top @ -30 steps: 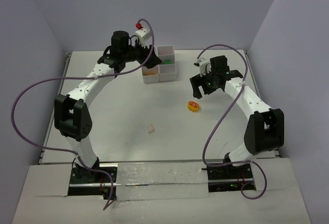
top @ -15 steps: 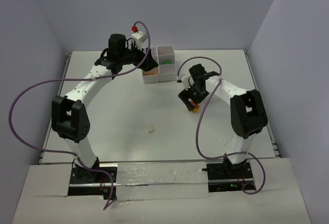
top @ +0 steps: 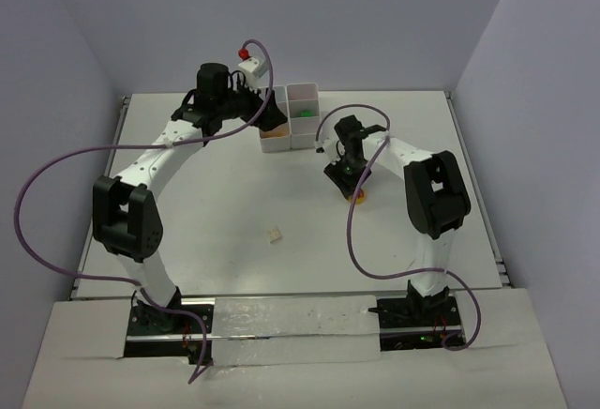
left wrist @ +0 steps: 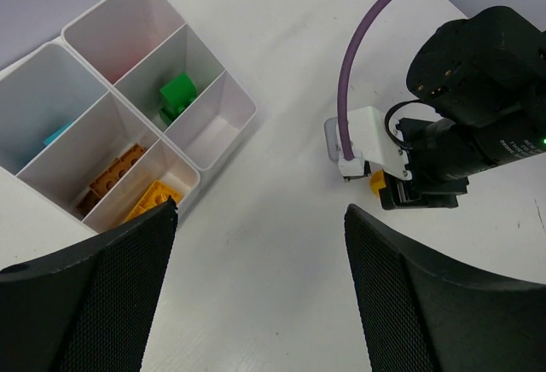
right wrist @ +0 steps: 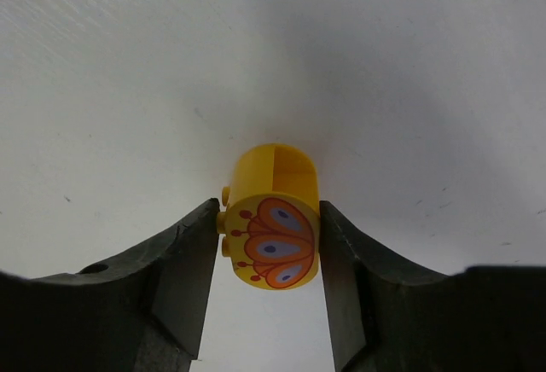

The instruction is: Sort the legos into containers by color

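A yellow lego [right wrist: 273,218] with an orange butterfly print lies on the table between my right gripper's [right wrist: 270,248] fingers [right wrist: 189,257], which touch it on both sides. From above, it shows as a yellow spot [top: 357,195] under that gripper [top: 351,182]. The white containers tray [top: 303,87] stands at the back centre. My left gripper [left wrist: 260,218] hovers open just beside the tray [left wrist: 194,165], nothing between its pads. Inside the tray lie a green lego [left wrist: 177,95], orange-brown pieces [left wrist: 115,174], a yellow piece [left wrist: 153,197] and a cyan one [left wrist: 55,136].
A small pale lego [top: 274,235] lies alone on the table toward the near left. The right arm's purple cable [top: 352,231] loops over the table's right half. The walls close in on three sides.
My right arm swung left and down onto the yellow lego, and its fingers closed on the piece. My left gripper opened wider and shifted slightly left beside the tray.
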Controlling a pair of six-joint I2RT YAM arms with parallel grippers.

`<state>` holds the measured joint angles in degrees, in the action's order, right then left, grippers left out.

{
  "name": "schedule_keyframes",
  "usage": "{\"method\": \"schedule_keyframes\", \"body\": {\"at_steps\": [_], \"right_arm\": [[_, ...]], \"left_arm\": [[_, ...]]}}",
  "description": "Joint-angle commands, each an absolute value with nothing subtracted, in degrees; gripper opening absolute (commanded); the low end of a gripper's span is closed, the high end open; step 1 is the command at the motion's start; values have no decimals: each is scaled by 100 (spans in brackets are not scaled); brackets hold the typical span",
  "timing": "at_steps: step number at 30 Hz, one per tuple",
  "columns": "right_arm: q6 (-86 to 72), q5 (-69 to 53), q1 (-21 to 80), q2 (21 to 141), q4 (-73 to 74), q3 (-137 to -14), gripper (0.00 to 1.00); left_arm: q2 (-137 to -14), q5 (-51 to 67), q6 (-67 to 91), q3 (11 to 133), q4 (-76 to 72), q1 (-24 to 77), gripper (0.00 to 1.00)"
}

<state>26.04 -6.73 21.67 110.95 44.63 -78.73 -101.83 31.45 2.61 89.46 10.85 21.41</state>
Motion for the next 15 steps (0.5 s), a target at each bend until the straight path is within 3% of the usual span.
{"method": "schedule_keyframes", "body": {"at_steps": [1,4,7,10,12,15], "right_arm": [[2748,-752,2224,11095,4774,-8086,40],[2781,-914,2240,11023,4837,-8118,24],[2755,-1170,2258,10880,4787,-8309,0],[2528,-1482,2250,10746,4548,-8573,0],[2330,-1757,2247,10578,3957,-8771,0],[1670,-1651,2377,10520,2775,-9100,0]], "left_arm": [[-9852,3085,245,8894,1072,2096,86],[-9815,3073,260,8857,1065,2072,86],[-9756,3033,496,8816,983,1975,86],[-9738,3024,850,8841,940,1796,87],[-9730,3032,1243,8816,892,1530,99],[-9588,3066,1688,8594,802,1160,99]]}}
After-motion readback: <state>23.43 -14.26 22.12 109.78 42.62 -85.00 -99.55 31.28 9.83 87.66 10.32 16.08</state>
